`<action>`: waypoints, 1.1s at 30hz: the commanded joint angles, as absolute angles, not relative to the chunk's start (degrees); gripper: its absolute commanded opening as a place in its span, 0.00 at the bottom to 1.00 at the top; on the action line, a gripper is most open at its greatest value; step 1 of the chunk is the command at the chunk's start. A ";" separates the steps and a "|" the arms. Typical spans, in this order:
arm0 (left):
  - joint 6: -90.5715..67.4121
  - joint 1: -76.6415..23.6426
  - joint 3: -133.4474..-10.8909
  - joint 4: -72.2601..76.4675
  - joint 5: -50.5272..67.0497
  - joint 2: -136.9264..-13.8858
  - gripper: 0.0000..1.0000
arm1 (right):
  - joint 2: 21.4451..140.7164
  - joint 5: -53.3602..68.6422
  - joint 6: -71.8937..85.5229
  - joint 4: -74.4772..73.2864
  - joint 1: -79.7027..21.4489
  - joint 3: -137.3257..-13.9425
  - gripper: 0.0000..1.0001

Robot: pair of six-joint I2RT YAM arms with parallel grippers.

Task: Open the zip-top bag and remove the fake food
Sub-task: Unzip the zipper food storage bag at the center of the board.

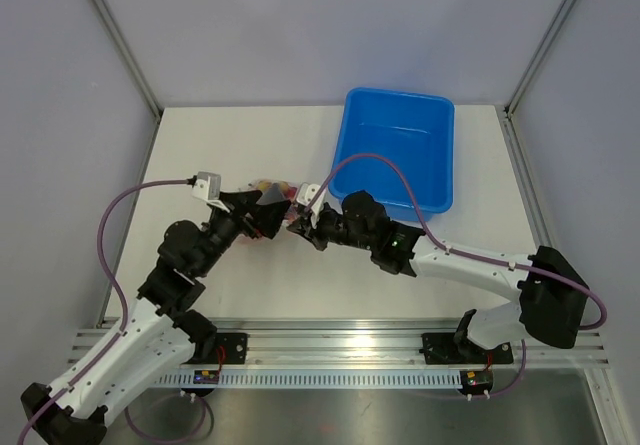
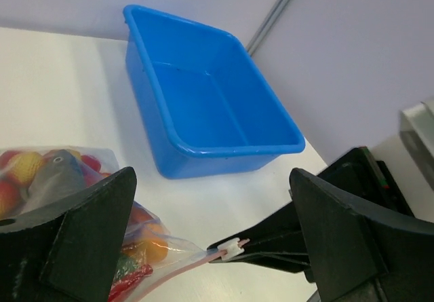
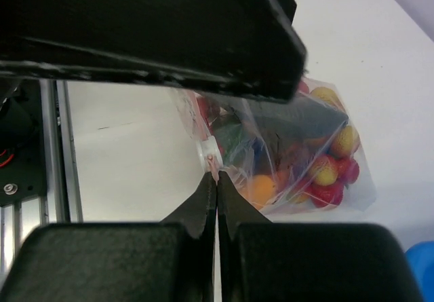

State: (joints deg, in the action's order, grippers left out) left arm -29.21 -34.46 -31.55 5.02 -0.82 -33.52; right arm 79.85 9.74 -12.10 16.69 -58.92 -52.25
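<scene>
The right gripper (image 3: 217, 182) is clenched, fingertips pressed together on the small white slider (image 3: 211, 151) of the clear crinkly zip-top bag (image 3: 361, 180). The left gripper (image 2: 211, 180) is spread wide, with nothing between its fingers. The colourful plastic fake food (image 3: 330, 192) is sealed inside the bag. The bag rests on the white table (image 2: 54, 78) near the blue plastic tub (image 2: 203, 98).

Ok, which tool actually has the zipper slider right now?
The right tool, pinched shut on the white slider at the corner of the zip-top bag. The left tool stands wide open, its fingers far apart.
</scene>
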 commanded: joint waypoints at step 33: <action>-11.43 -34.54 -23.29 31.73 21.62 -32.60 0.81 | 74.00 32.52 -4.57 9.67 -49.83 -57.30 0.00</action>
